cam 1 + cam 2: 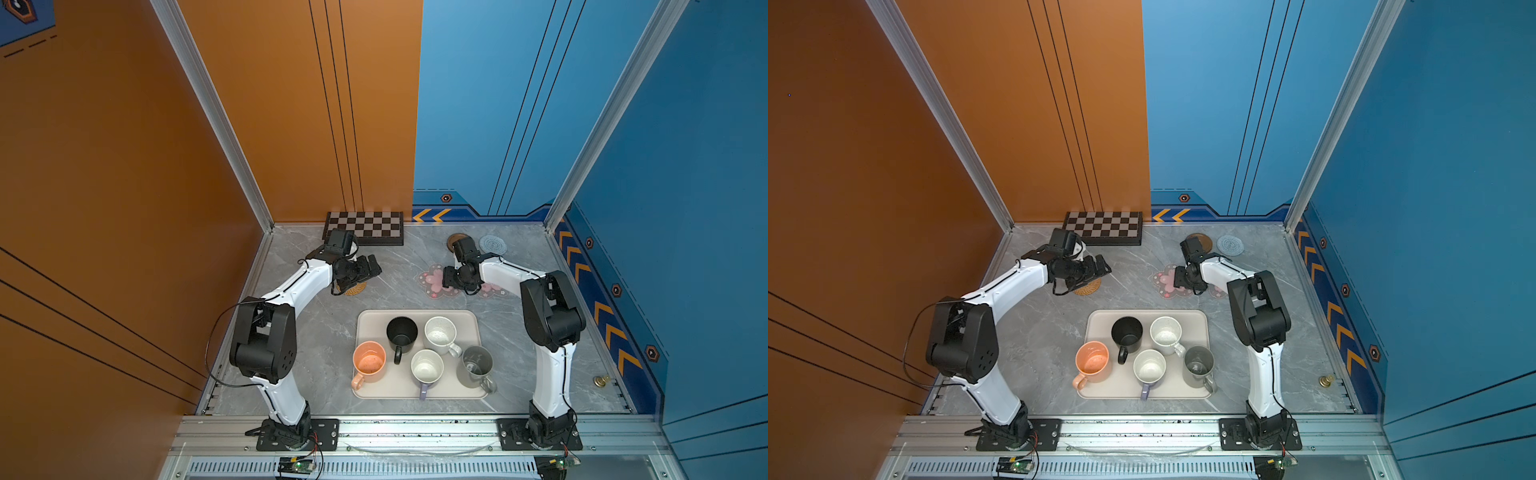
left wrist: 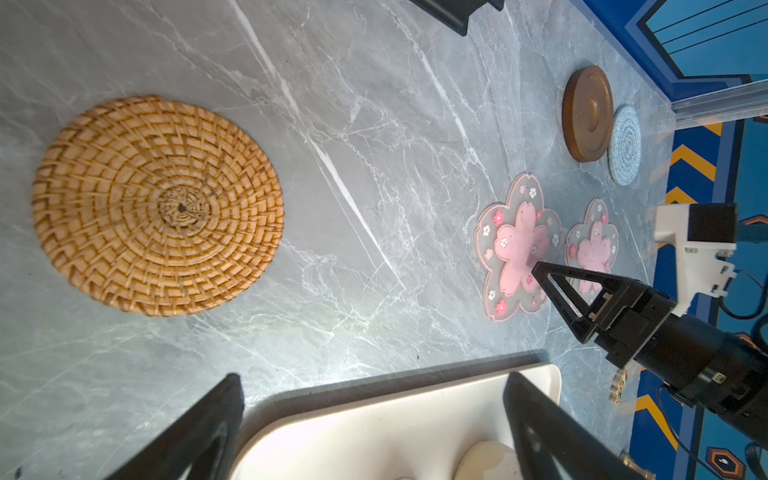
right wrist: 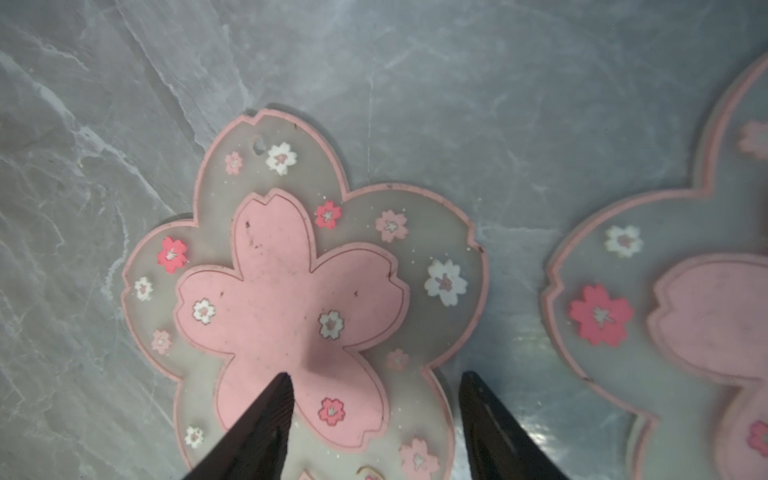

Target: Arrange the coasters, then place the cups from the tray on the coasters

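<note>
Beyond the far edge of the large cream-beige rounded-corner tray, the right gripper hangs low over a pink cherry-blossom-shaped mat lying opposite the tray's middle. Its jaws are partly spread and hold nothing. One finger sits over the pink centre petal, the other off the mat's rim, above the grey marbled tabletop that separates this mat from its twin. Such a straddle suits catching the thin edge or nudging the mat sideways; whether either tip touches cannot be told. Beyond the tray's far left corner the left gripper hovers wide open and empty, near the round woven tan rattan coaster. Farther from the tray than the blossom pair, the round dark brown wooden coaster and the round grey-blue woven coaster lie just beside each other. On the tray stand five handled mugs: black mug, peach-orange mug, white speckled mug, lavender mug, tall grey mug. Judged stage: coasters being spaced to take one mug apiece, with no mug yet placed.
</note>
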Tool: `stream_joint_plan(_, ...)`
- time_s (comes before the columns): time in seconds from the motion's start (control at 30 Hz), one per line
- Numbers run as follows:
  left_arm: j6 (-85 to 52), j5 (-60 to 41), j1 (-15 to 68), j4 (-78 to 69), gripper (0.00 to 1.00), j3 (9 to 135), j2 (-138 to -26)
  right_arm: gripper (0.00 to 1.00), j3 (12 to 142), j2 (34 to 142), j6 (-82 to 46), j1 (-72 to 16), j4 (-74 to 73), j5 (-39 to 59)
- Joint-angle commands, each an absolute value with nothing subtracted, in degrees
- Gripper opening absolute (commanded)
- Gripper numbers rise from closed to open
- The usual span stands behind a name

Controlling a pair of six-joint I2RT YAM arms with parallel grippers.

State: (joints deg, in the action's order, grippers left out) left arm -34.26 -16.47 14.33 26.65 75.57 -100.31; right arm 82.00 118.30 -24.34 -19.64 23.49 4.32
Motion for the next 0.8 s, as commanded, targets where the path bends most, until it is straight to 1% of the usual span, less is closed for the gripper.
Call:
stream_joint_plan(0.0, -33.44, -15.46, 14.83, 28.21, 0.98, 75.70, -98.80, 0.66, 79.60, 119.21, -25.84, -20.91, 27.42, 4.86)
stream_joint_plan(0.43, -32.62, -14.23, 14.83, 29.73, 0.98, 75.07, -97.65, 0.66, 79.53, 116.38, -25.18, -20.76, 29.76, 2.16)
stream_joint_plan(0.77, -31.77, -7.41, 13.91, 34.16, 0.99, 76.20, -97.94, 0.67, 79.67, 111.00, -23.34, -19.00, 31.81, -0.12)
